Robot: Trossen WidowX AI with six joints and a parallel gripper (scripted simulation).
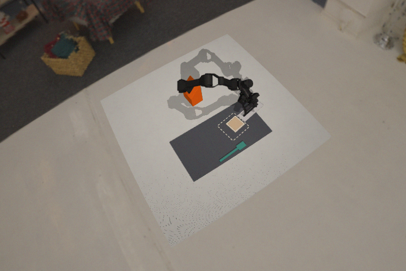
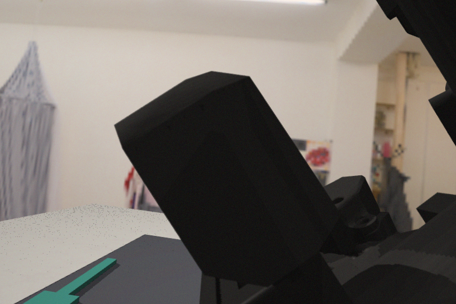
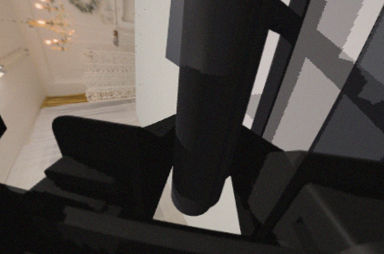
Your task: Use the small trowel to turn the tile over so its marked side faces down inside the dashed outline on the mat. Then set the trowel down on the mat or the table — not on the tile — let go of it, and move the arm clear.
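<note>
The tile (image 1: 235, 124), tan with a pale rim, looks flat on the dark mat (image 1: 193, 159) (image 2: 147, 271), inside the dashed outline (image 1: 233, 139). I see no mark on its upper face at this size. My gripper (image 1: 250, 107) (image 3: 206, 118) is shut on the black round handle of the trowel (image 3: 207, 96). The trowel's pale blade (image 1: 260, 105) (image 3: 296, 115) shows beside the gripper, up and right of the tile, apart from it. How high the blade is cannot be told. In the exterior view the black gripper body fills the middle and its fingertips are hidden.
A teal flat-bladed tool (image 1: 231, 153) (image 2: 88, 274) lies on the mat near its lower long edge in the top view, outside the outline. An orange block (image 1: 192, 97) stands on the pale table (image 1: 137, 130) beyond the mat, partly under the arm.
</note>
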